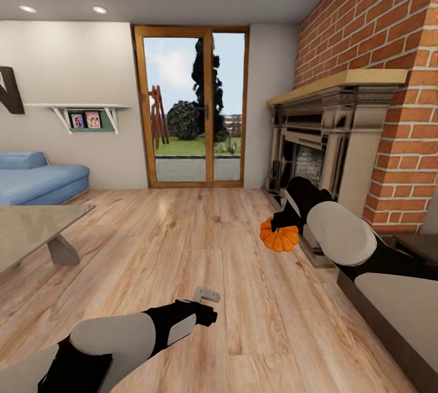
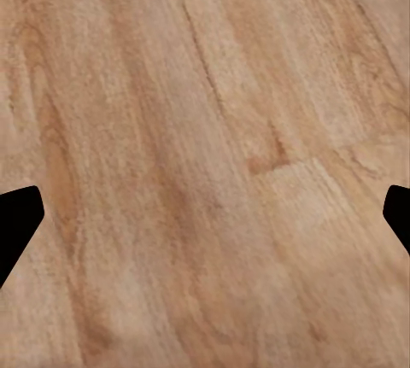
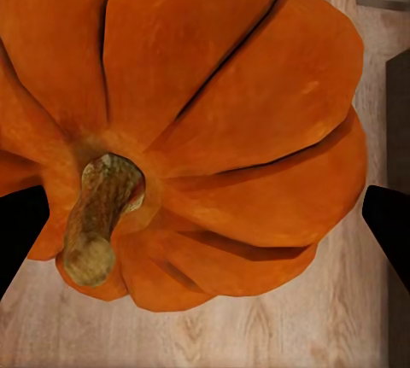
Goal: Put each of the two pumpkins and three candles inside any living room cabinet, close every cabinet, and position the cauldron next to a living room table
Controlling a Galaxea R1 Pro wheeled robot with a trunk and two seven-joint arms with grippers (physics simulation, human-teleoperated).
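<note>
Carrying pumpkin (image 1: 280,238) above floor: right gripper (image 1: 283,221) pinching ribbed sides; probably light, rigid, smooth; left gripper (image 2: 205,214) hanging spread.

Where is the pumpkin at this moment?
In the head view, the pumpkin hangs in the right gripper, above the wooden floor, just before the fireplace.

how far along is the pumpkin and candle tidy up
Nothing looks finished yet. In hand: the right hand holds one pumpkin off the wooden floor beside the fireplace. The left hand is open. Storing it, the other items, and the cauldron all remain.
</note>
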